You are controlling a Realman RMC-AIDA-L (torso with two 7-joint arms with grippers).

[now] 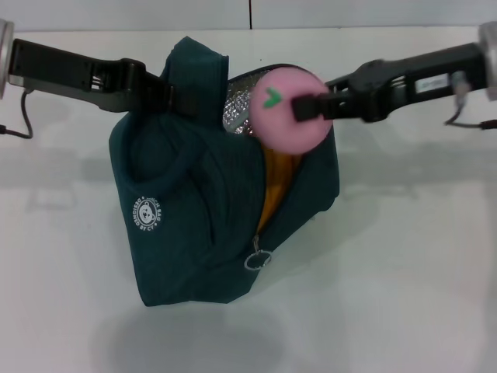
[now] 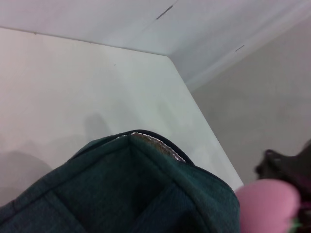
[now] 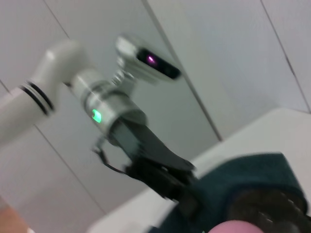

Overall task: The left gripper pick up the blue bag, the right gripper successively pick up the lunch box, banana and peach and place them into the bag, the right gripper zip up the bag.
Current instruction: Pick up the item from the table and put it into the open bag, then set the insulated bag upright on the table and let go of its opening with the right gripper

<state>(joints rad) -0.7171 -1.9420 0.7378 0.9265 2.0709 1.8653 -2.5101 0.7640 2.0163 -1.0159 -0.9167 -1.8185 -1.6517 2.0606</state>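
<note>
The blue bag hangs above the white table, held up by my left gripper, which is shut on its handle at the top left. The bag's mouth is open and shows silver lining. The banana shows as a yellow-orange strip inside the open zip. My right gripper is shut on the pink peach and holds it over the bag's mouth. The peach also shows in the left wrist view. The lunch box is hidden. The ring zip-pull hangs at the bag's front.
The white table lies under the bag, with its far edge near the wall. The left arm with its green light shows in the right wrist view.
</note>
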